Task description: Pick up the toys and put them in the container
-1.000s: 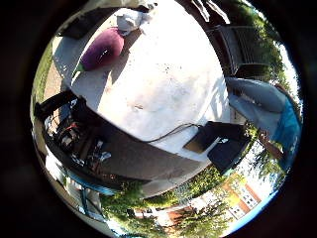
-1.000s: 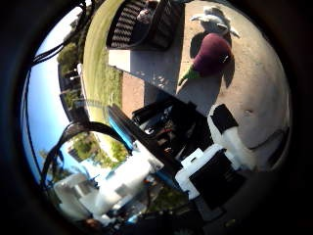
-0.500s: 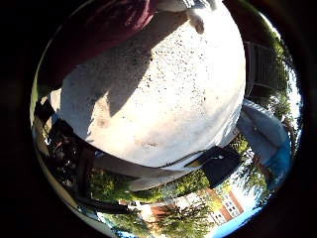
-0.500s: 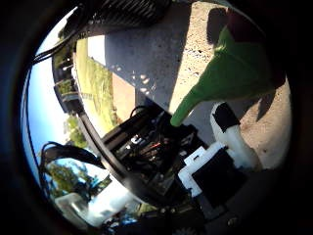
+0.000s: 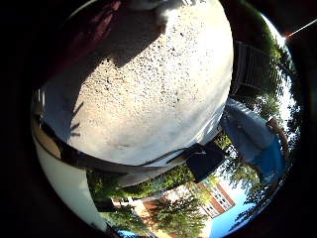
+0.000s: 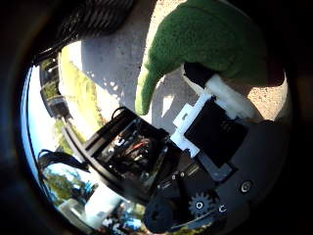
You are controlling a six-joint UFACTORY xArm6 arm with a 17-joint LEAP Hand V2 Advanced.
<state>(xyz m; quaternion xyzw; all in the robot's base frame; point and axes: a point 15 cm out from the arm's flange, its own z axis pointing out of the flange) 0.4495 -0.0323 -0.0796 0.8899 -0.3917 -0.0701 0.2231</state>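
A plush toy with a maroon body [image 5: 91, 28] and a green leafy end [image 6: 201, 44] lies on a concrete slab [image 5: 149, 94]. In the right thumb side palm view the green end is very close to the palm, and white and black parts of my hand [image 6: 210, 127] lie right against it. A white toy [image 5: 166, 8] lies on the slab beside the maroon one. A dark slatted container [image 5: 250, 71] stands at the slab's edge, away from the toys.
A strip of lawn [image 6: 70, 93] borders the slab. A person in grey and blue stands past the slab's edge near the container. Trees and a brick building [image 5: 213, 198] stand far off.
The hand has come down close to the maroon and green toy, so the green end now fills much of the thumb side view. The hand's white and black part has moved further in against it.
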